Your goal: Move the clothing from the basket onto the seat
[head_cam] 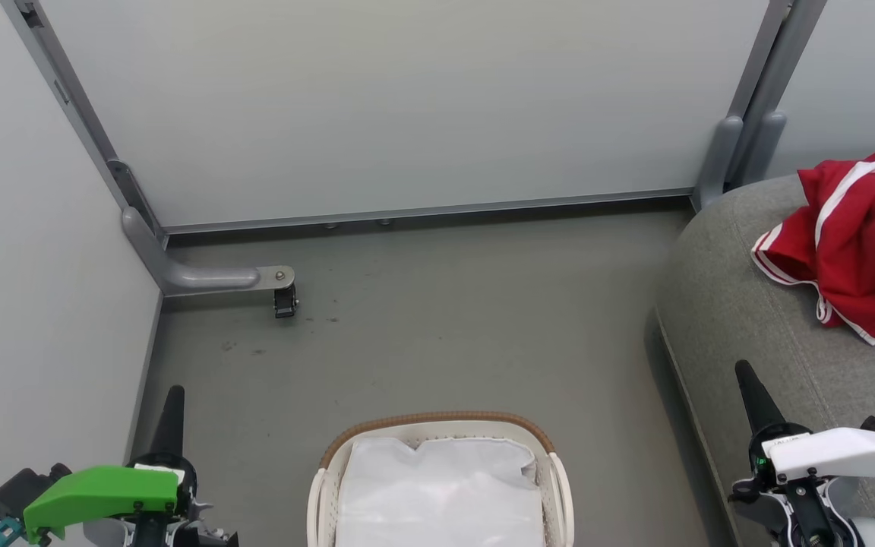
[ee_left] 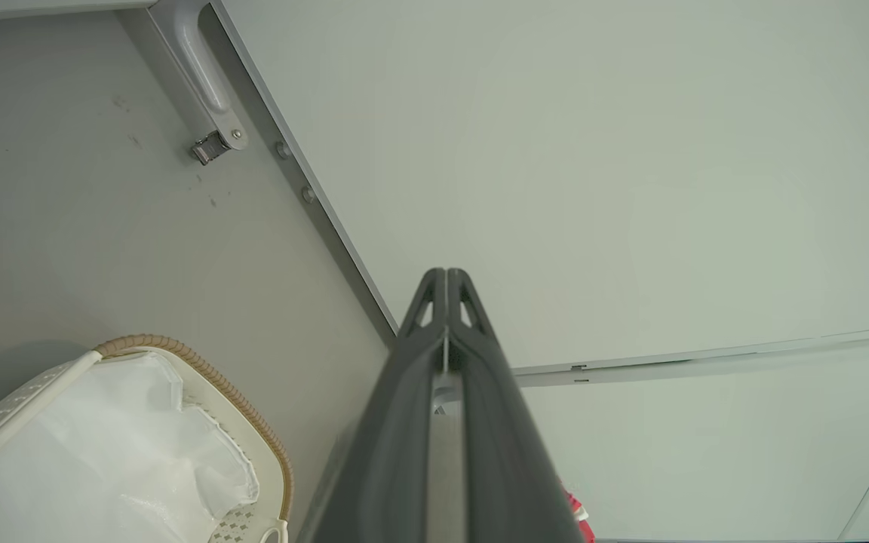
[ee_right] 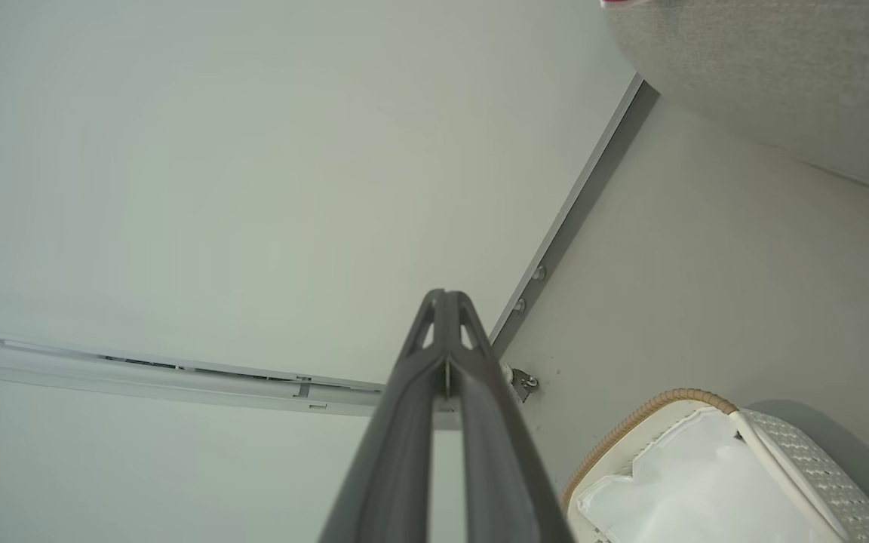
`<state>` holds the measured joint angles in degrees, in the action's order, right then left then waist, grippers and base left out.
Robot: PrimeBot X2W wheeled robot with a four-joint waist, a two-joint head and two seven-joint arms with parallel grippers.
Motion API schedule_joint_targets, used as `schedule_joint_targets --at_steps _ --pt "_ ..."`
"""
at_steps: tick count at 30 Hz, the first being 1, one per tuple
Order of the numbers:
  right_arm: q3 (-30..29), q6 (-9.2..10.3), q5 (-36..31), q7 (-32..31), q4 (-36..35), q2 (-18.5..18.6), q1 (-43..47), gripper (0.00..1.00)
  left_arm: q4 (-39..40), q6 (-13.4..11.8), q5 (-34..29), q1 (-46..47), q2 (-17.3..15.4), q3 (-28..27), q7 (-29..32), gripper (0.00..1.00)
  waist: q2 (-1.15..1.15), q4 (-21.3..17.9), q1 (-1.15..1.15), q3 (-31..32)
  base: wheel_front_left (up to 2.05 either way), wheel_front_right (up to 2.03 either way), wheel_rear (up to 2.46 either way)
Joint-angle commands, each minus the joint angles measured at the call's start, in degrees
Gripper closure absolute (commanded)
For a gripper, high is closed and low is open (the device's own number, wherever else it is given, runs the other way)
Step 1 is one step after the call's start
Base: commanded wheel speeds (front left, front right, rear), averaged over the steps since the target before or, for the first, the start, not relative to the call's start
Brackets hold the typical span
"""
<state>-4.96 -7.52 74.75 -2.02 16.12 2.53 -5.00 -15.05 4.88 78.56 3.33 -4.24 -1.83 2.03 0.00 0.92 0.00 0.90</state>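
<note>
The red clothing with white stripes lies bunched on the grey seat at the right. The white basket with its brown woven rim stands on the floor at bottom centre, holding its white liner. My left gripper is shut at the lower left, left of the basket, with nothing held. My right gripper is shut over the seat's front edge, below the clothing, also holding nothing. In the wrist views both grippers show their fingers pressed together, with the basket off to the side.
Grey partition panels close off the back and left. A panel foot with a black caster juts onto the floor at the back left. Grey floor stretches between the basket and the panels.
</note>
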Motion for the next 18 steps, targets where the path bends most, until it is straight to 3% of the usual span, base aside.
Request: schedule_joint_targets --at_steps 1,18 --pt "-0.28 0.04 1.4 -0.41 -0.7 0.36 -0.93 1.0 0.56 0.46 1.19 1.65 0.17 -0.58 0.41 1.0 0.0 -0.04 0.0 -0.04 0.0 0.0 0.0" --pt "-1.0 0.03 9.58 -2.52 -1.5 0.43 -1.29 1.0 0.85 1.66 7.48 2.49 0.75 -2.8 2.57 1.0 0.0 -0.44 0.0 -0.51 0.0 0.0 0.0"
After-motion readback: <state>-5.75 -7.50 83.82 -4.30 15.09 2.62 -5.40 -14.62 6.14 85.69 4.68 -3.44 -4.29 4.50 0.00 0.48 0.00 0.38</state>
